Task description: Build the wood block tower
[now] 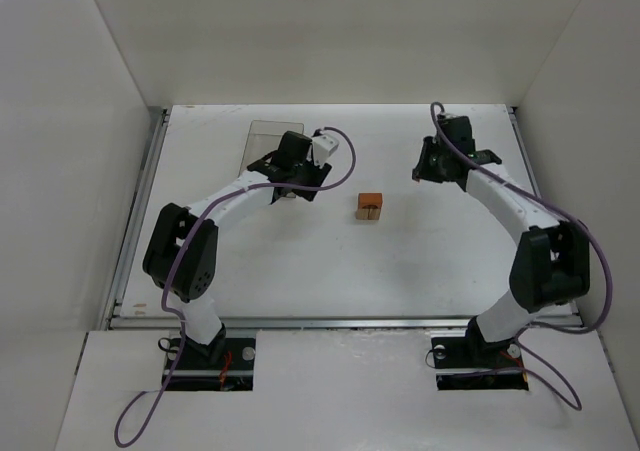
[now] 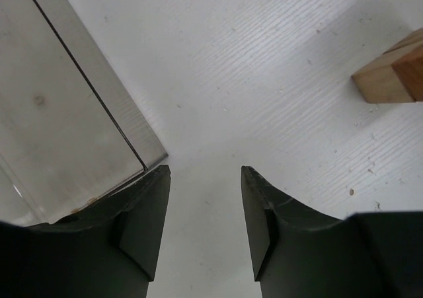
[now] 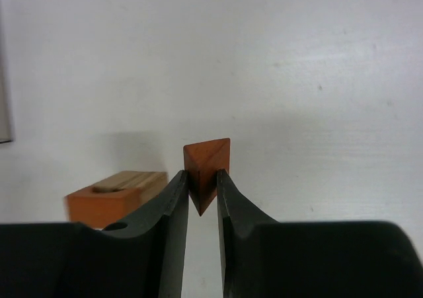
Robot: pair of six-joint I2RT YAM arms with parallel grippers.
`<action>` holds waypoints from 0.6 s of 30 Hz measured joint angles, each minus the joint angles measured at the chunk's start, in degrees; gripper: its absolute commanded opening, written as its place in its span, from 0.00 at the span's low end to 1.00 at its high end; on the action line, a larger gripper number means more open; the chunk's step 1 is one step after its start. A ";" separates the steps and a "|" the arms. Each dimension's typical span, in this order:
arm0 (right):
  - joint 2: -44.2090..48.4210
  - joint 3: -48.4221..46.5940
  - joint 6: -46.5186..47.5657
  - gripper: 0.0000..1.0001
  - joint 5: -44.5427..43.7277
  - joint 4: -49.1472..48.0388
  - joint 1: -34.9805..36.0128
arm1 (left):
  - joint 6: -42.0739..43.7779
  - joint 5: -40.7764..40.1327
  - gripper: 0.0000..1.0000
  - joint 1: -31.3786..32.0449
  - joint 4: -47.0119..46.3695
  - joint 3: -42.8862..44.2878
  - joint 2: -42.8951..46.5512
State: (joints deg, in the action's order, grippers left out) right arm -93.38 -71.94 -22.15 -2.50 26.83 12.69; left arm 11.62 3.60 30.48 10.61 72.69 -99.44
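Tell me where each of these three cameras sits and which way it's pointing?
Top: high behind the robot, looking down on the table; the left arm and right arm show whole.
Left wrist: on the left arm, looking along its open left gripper at the clear box.
Right wrist: on the right arm, looking past the right gripper, shut on a red wedge.
All three share the wood block tower.

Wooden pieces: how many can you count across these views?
4: a red-orange wedge pinched in the right fingers, and an orange block on two tan blocks at the table centre.
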 measured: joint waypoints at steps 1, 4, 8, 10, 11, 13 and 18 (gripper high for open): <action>2.01 -0.17 1.33 0.00 2.05 -1.11 -0.28 | 1.25 0.72 0.44 0.00 0.09 0.00 0.09; 5.77 -3.02 4.70 0.00 10.05 -4.02 -0.50 | 6.40 2.19 0.44 0.17 1.77 0.39 1.44; 6.82 -6.49 7.63 0.00 21.18 -8.74 -0.50 | 18.88 4.90 0.49 0.61 4.33 2.80 5.49; 6.80 -6.80 8.41 0.00 26.62 -11.02 -0.50 | 25.88 6.71 0.56 0.76 4.50 3.63 8.28; 6.75 -6.80 8.59 0.00 28.94 -11.67 -0.50 | 29.09 7.61 0.59 1.01 4.55 4.02 9.66; 6.54 -6.78 8.94 0.00 34.18 -13.25 -0.50 | 34.71 10.23 0.62 1.22 4.44 5.25 12.02; 6.78 -4.42 8.41 0.00 44.70 -19.37 -0.50 | 41.59 17.84 0.73 1.73 0.52 8.13 13.31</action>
State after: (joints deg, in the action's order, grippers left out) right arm -86.61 -76.36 -13.74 42.19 7.46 12.19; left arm 53.21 21.43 32.21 11.14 80.82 -86.13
